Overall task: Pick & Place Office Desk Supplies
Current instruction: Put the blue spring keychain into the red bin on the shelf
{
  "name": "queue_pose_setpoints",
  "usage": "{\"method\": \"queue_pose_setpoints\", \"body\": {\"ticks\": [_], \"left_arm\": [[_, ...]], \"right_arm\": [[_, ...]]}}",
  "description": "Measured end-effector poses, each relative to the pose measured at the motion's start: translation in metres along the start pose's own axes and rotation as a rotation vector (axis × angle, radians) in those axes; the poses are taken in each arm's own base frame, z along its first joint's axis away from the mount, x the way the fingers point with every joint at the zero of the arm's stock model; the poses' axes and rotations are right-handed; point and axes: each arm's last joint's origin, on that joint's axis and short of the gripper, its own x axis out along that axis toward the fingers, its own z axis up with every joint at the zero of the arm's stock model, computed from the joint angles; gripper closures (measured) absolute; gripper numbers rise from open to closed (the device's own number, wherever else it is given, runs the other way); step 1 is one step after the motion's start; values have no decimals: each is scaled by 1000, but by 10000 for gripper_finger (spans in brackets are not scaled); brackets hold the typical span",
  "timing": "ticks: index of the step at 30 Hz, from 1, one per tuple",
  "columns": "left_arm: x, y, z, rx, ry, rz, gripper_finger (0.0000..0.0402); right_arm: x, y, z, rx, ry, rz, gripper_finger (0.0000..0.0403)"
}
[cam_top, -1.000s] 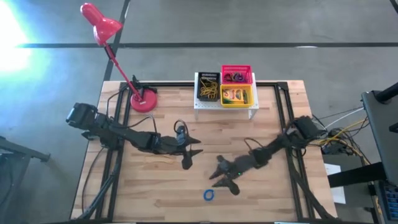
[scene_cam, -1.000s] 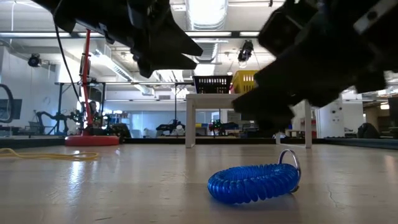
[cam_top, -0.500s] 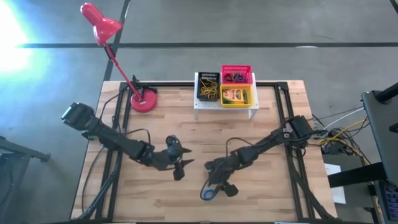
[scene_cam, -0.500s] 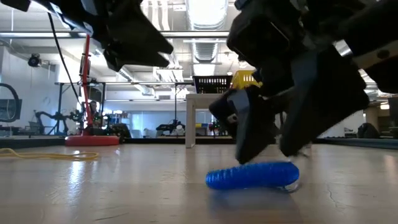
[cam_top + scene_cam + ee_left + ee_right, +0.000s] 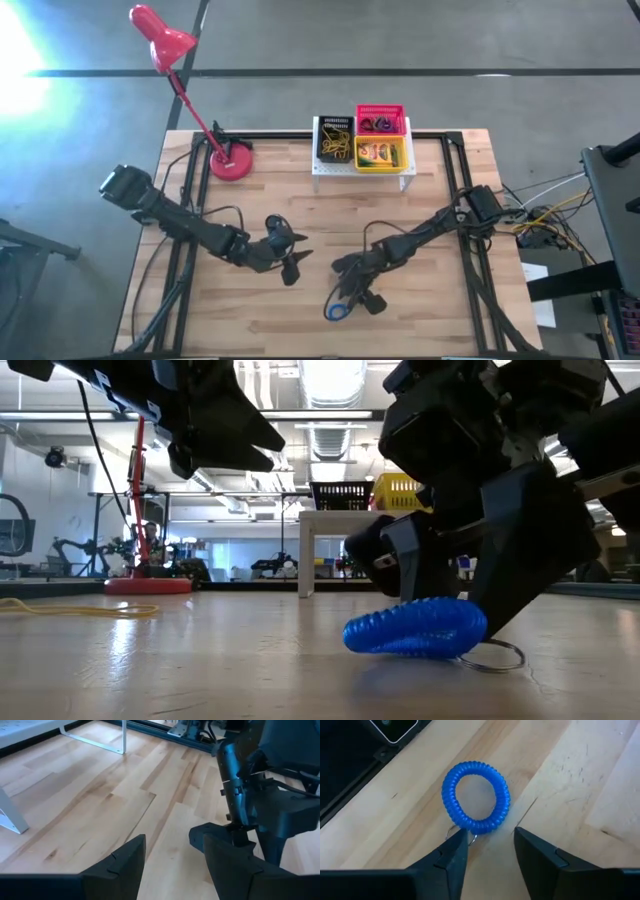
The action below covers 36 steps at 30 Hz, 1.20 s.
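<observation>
A blue coil ring [image 5: 335, 312] with a small metal loop lies near the table's near edge. My right gripper [image 5: 352, 297] is open, low over it, and the fingers are at the ring's right end in the low view. The right wrist view shows the ring [image 5: 476, 797] just beyond the fingertips. My left gripper [image 5: 292, 262] is open and hovers above bare wood to the left of the right gripper. On the white stand [image 5: 318, 166], the black bin [image 5: 335, 142] holds yellow rubber bands, the pink bin [image 5: 381, 121] rings, and the yellow bin [image 5: 381, 154] a crayon box. My right gripper comes at the blue coil ring from above, slanting toward the near edge. One fingertip [image 5: 455, 845] stands against the ring's rim beside the metal loop [image 5: 451, 832]; the other fingertip is clear of it. The ring sits tipped, one side raised, its loop [image 5: 492, 657] flat on the wood.
The red gooseneck lamp [image 5: 230, 160] stands at the far left of the table. A thin yellow rubber band [image 5: 70, 607] lies on the wood to the left. A black frame rail [image 5: 455, 180] runs along the table's sides. Bare wood lies between the grippers and the stand.
My right gripper has come down over the blue ring. The ring has gone from flat to tipped, and its metal loop from upright to flat on the table. My left gripper has shifted toward the near-left.
</observation>
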Motion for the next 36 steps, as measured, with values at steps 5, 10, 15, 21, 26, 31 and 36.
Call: {"method": "queue_pose_setpoints", "body": {"ticks": [5,10,15,21,26,31,36], "left_arm": [[0,0,0,-20,-2,-2,197],[0,0,0,-20,-2,-2,197],[0,0,0,-20,-2,0,197],[0,1,0,-18,0,3,197],[0,1,0,-16,-7,19,197],[1,2,1,-17,-11,27,197],[2,4,2,-18,-15,41,197]], "right_arm": [[1,7,-5,21,56,-20,300],[-1,23,-4,30,103,-109,345],[-11,35,-4,14,152,-181,388],[-41,48,-13,36,227,-313,394],[-83,62,-26,102,122,-535,395],[-117,78,-44,234,-52,-705,394],[-123,82,-58,376,-208,-613,392]]}}
